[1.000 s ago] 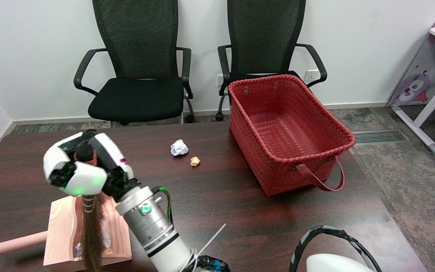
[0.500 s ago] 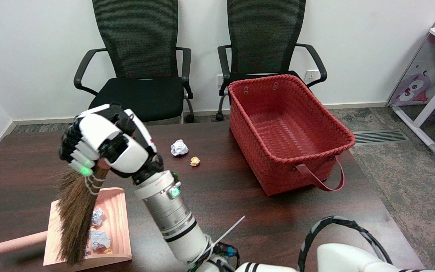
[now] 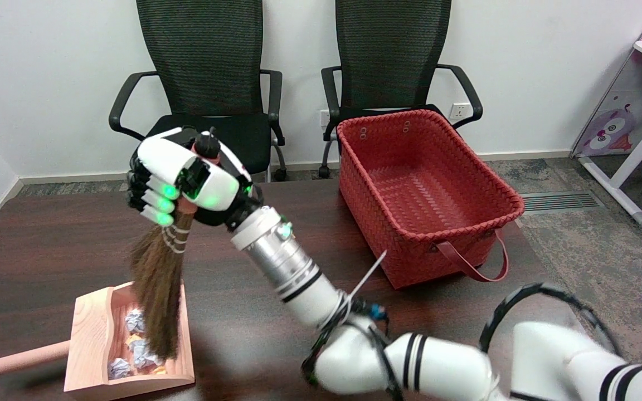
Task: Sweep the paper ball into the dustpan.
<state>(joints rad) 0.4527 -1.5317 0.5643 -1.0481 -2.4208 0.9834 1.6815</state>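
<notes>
Head view: on a dark wood table [image 3: 48, 245], the right robot hand [image 3: 187, 181] grasps a small brown broom [image 3: 156, 289], bristles hanging over a wooden dustpan [image 3: 90, 328] holding crumpled paper balls [image 3: 131, 348]. A red woven basket [image 3: 427, 195] sits at the table's far right; two black office chairs [image 3: 209, 106] stand against the white wall.

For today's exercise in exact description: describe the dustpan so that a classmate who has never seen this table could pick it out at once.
Start at the dark wooden table and go to its near left corner, far from the red woven basket. There lies the dustpan, a pale wooden scoop with a pinkish round handle pointing left. Crumpled paper balls lie in it, and the brown broom held by the right hand hangs over it.
</notes>
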